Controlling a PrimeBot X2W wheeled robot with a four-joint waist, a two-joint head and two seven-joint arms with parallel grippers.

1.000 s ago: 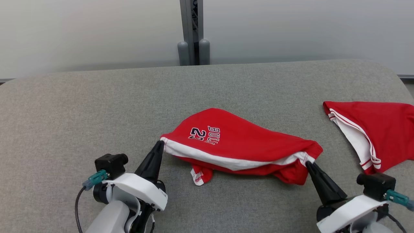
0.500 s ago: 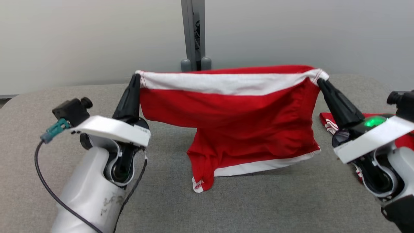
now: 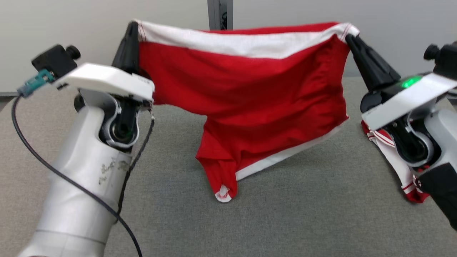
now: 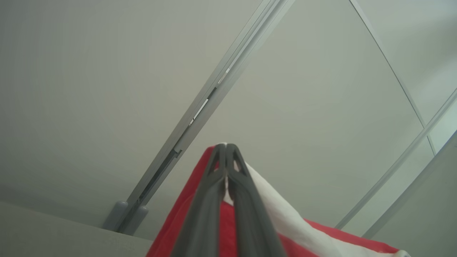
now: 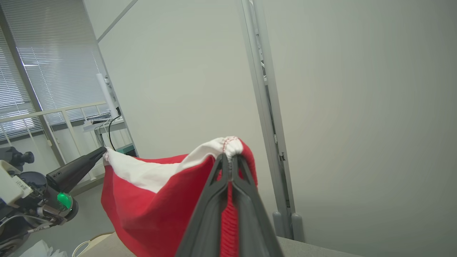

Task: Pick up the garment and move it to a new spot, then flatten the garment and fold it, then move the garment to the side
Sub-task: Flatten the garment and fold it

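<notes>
The garment [image 3: 246, 96], red shorts with a white waistband, hangs stretched in the air between my two grippers. My left gripper [image 3: 132, 28] is shut on the left end of the waistband, and my right gripper [image 3: 348, 36] is shut on the right end. The lowest leg tip hangs down close to the grey table [image 3: 292, 217]. In the left wrist view the closed left gripper [image 4: 225, 147] pinches red and white cloth [image 4: 278, 217]. In the right wrist view the right gripper [image 5: 228, 157] clamps the bunched waistband of the garment [image 5: 150, 200], with the left gripper [image 5: 104, 152] at the far end.
A second red and white garment [image 3: 391, 153] lies on the table at the right, partly behind my right arm. A grey post [image 3: 220, 12] stands against the pale wall behind the table's far edge.
Both grippers have risen and lifted the garment off the table; it lay crumpled a second ago and now hangs spread. The head view has shifted too.
</notes>
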